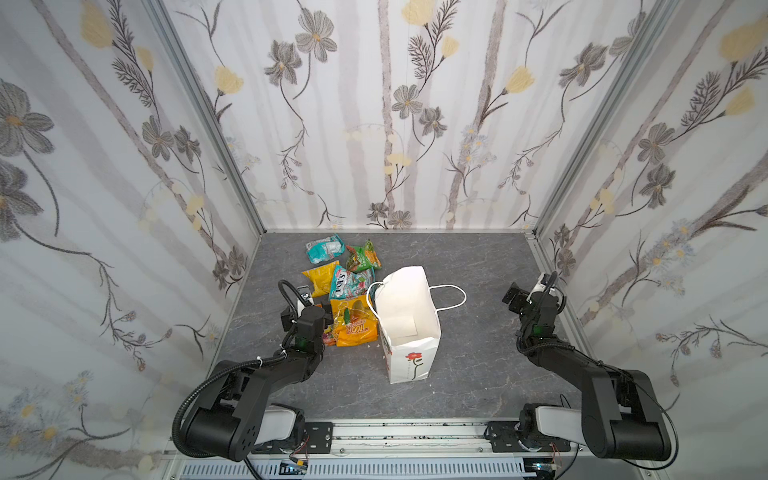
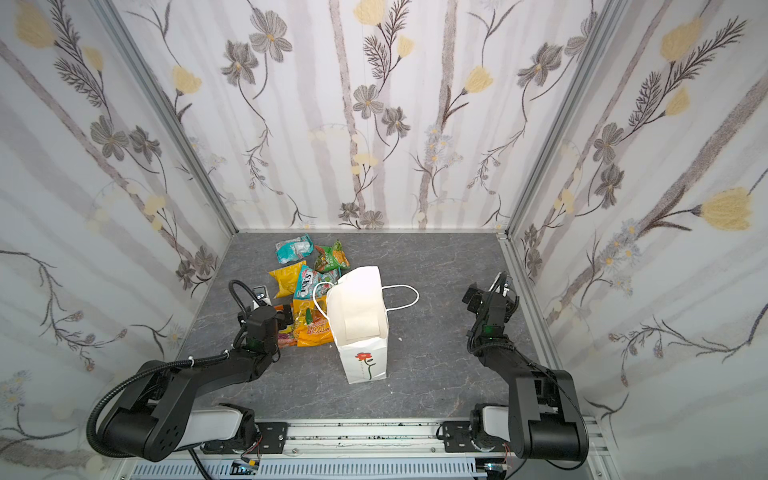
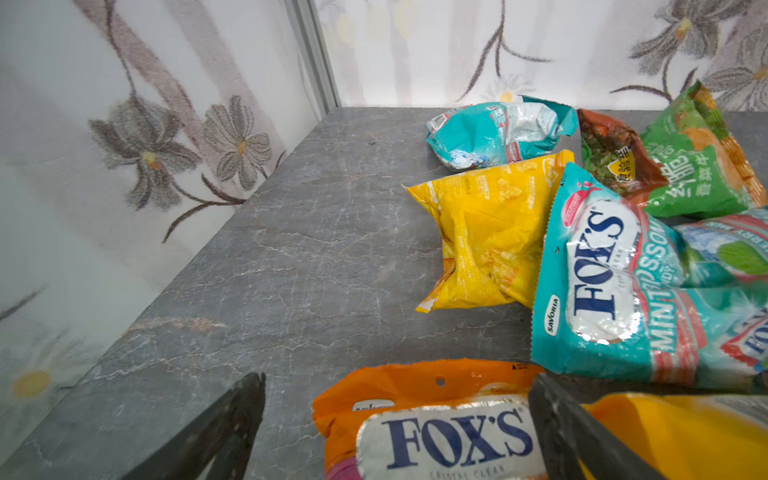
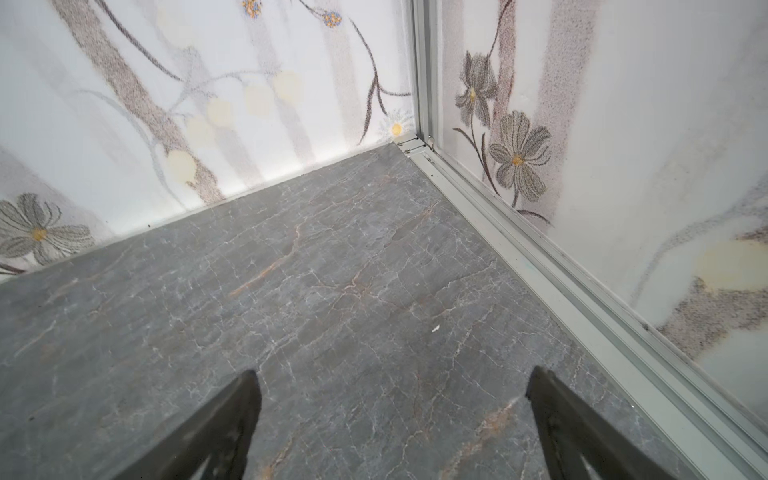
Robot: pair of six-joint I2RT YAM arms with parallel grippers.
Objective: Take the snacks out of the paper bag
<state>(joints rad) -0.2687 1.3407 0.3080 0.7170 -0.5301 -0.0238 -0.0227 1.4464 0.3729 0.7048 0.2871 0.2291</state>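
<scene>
The white paper bag (image 1: pixel 409 365) (image 2: pixel 365 368) stands upright mid-table with its mouth open, and only white paper shows inside. Several snacks lie on the table just left of it: a teal packet (image 1: pixel 325 248) (image 3: pixel 498 133), a green-orange one (image 1: pixel 363 257) (image 3: pixel 698 166), a yellow one (image 1: pixel 321 279) (image 3: pixel 490 232), a teal FOX'S (image 1: pixel 349 284) (image 3: pixel 602 282) and an orange FOX'S (image 1: pixel 355 326) (image 3: pixel 436 415). My left gripper (image 1: pixel 323 309) (image 3: pixel 398 378) hangs open over the orange FOX'S packet, gripping nothing. My right gripper (image 1: pixel 525 291) (image 4: pixel 394 374) is open and empty near the right wall.
Flowered walls close in the grey marbled table (image 1: pixel 478 353) on three sides, with a metal sill (image 4: pixel 540 270) along the right wall. The bag's cord handle (image 1: pixel 451 297) sticks out to the right. A metal rail (image 1: pixel 415 432) carries both arm bases at the front.
</scene>
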